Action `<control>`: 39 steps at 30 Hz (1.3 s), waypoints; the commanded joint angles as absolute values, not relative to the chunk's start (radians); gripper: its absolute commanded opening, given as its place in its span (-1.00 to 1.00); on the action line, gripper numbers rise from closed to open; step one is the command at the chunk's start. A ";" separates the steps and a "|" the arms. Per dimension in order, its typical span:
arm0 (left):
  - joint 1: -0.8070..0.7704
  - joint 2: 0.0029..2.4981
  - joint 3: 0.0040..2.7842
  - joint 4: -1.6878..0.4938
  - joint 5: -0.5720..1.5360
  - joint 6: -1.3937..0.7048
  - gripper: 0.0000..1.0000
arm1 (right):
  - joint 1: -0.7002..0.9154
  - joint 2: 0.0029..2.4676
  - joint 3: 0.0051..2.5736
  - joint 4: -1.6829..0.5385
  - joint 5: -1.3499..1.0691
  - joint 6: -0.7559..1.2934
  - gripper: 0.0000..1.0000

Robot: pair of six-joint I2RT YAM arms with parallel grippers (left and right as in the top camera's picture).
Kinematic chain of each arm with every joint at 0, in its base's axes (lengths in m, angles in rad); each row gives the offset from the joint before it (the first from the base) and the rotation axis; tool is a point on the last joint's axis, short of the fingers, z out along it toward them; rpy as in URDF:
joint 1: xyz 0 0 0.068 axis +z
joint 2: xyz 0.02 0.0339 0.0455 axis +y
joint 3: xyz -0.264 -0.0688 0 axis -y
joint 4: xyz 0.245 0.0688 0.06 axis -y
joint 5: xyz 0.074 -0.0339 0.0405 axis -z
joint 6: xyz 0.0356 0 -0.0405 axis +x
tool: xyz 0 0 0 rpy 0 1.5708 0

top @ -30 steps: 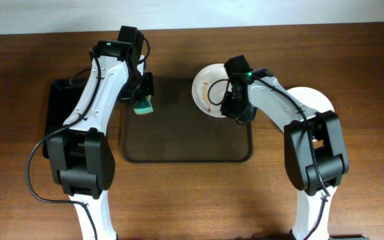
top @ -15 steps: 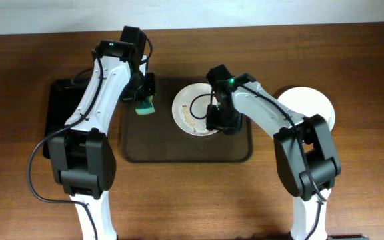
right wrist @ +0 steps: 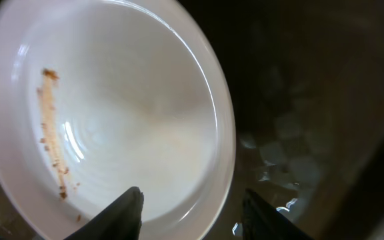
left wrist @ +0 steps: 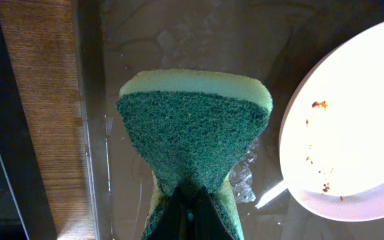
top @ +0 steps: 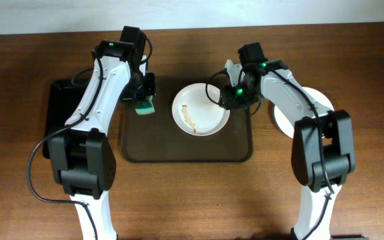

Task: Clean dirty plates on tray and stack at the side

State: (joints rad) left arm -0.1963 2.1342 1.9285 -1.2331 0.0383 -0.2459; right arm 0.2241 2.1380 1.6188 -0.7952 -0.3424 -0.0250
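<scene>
A white plate [top: 201,113] with a brown-yellow streak lies on the dark brown tray [top: 179,150]. It fills the right wrist view [right wrist: 112,113] and shows at the right of the left wrist view [left wrist: 352,133]. My right gripper [top: 224,97] is open, its fingers either side of the plate's right rim [right wrist: 192,200], not gripping it. My left gripper [top: 143,100] is shut on a green and yellow sponge [left wrist: 195,127] held over the tray's left part. Another white plate [top: 319,103] lies on the table to the right, partly hidden by my right arm.
A smaller glossy black tray [top: 59,110] lies on the wooden table left of the brown tray. The brown tray's surface shows wet smears [left wrist: 245,180].
My right gripper carried the dirty plate from the tray's far right corner to its middle, let it go, and drew back to the right. The left arm with the sponge has not moved.
</scene>
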 commanded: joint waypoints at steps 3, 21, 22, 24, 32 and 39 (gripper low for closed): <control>-0.196 2.140 1.924 -1.231 0.046 -0.230 -0.99 | 0.229 2.196 1.627 -0.784 -0.370 0.056 -0.35; -0.196 2.140 1.924 -1.232 0.050 -0.229 -0.99 | 0.308 2.223 1.594 -0.798 -0.450 0.384 -0.92; -0.196 2.140 1.924 -1.232 0.060 -0.224 -0.99 | 0.314 2.223 1.589 -0.791 -0.431 0.430 -0.92; -0.196 2.140 1.924 -1.232 0.139 -0.154 -0.99 | 0.314 2.223 1.575 -0.754 -0.430 0.463 -0.92; -0.210 2.143 1.823 -1.172 0.224 -0.151 -0.99 | 0.314 2.223 1.520 -0.631 -0.434 0.541 -0.92; -0.311 2.143 1.777 -1.038 0.185 -0.233 -0.99 | 0.343 2.223 1.519 -0.623 -0.390 0.571 -0.92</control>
State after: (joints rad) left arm -0.2726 2.1361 1.7836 -1.0603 0.2039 -0.1757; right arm 0.3161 2.2093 1.5463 -0.6228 -0.4656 0.5446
